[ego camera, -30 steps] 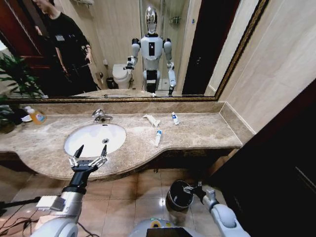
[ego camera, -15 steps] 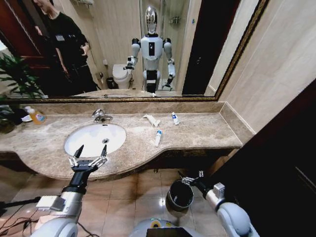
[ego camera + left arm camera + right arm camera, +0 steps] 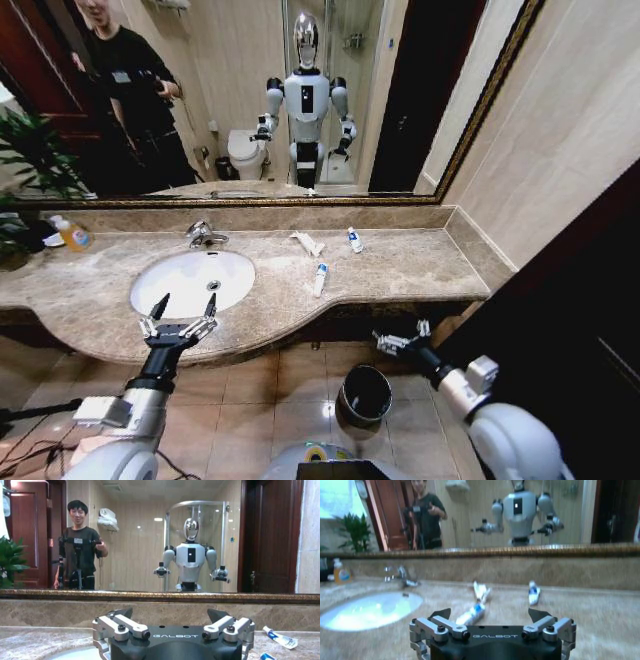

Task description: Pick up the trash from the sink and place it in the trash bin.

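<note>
Left gripper (image 3: 180,312) hovers at the front edge of the beige marble surface (image 3: 420,265), just before the white oval sink (image 3: 190,280); jaws spread, empty. Right gripper (image 3: 402,338) is raised higher than the surface, in front of its front edge, above and to the right of the trash bin (image 3: 364,396); jaws spread, empty. Bin: round, dark, shiny rim, on tiled floor. Trash on the marble right of the basin: white tube with blue cap (image 3: 320,278), second small tube (image 3: 354,239), white packet (image 3: 307,242). Chrome tap (image 3: 204,235) behind the basin.
</note>
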You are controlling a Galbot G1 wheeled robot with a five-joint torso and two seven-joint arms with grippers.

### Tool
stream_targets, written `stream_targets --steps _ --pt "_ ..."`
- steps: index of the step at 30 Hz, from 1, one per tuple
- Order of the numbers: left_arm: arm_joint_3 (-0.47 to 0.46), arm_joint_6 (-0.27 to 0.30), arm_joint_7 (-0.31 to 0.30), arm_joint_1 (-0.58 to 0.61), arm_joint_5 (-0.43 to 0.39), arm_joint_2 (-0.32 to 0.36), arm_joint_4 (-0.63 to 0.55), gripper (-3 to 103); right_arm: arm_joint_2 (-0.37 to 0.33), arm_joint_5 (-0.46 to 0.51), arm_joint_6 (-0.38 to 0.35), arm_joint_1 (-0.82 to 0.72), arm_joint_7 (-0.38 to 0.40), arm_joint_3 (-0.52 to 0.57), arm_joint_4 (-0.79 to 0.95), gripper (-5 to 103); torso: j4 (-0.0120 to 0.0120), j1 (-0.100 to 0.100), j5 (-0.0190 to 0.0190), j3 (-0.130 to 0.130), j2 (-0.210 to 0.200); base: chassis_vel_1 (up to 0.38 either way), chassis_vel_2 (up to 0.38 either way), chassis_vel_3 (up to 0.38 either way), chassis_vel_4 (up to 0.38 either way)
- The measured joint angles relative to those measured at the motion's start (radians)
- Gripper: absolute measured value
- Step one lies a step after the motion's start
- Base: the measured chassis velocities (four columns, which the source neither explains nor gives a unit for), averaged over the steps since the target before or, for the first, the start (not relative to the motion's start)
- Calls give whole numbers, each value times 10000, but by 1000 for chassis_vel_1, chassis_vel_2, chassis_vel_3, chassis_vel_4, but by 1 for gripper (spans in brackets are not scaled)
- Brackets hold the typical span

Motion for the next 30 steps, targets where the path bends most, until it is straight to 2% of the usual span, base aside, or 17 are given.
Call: stream_targets --steps 1,5,13,15,21,23,30 --pt "0 0 0 0 0 -1 0 100 -161 192 -134 352 315 -147 36 100 0 0 -1 0 0 0 0 0 0" --pt "0 0 0 0 0 -1 0 100 -680 689 -311 1278 703 -432 -198 100 1 0 -2 0 0 0 0 0 0" --pt "1 0 0 0 0 0 0 100 -1178 1098 -218 2816 727 -821 -1819 100 1 0 1 1 0 0 0 0 0" --pt "0 0 0 0 0 -1 0 100 -1358 1184 -190 3798 645 -1116 -2802 100 0 1 0 2 -1 0 0 0 0" --pt "0 0 0 -1 0 -1 0 100 -1420 1546 -397 5601 987 -2071 -3824 100 2 1 -4 2 -1 0 0 0 0" --pt "0 0 0 0 0 -1 0 100 -1400 1636 -412 6445 1246 -2871 -4407 100 2 2 -4 2 -1 0 0 0 0" --pt "1 0 0 -1 0 0 0 100 -1162 1572 -176 7838 1410 -4310 -5984 100 0 1 -1 1 -1 0 0 0 0"
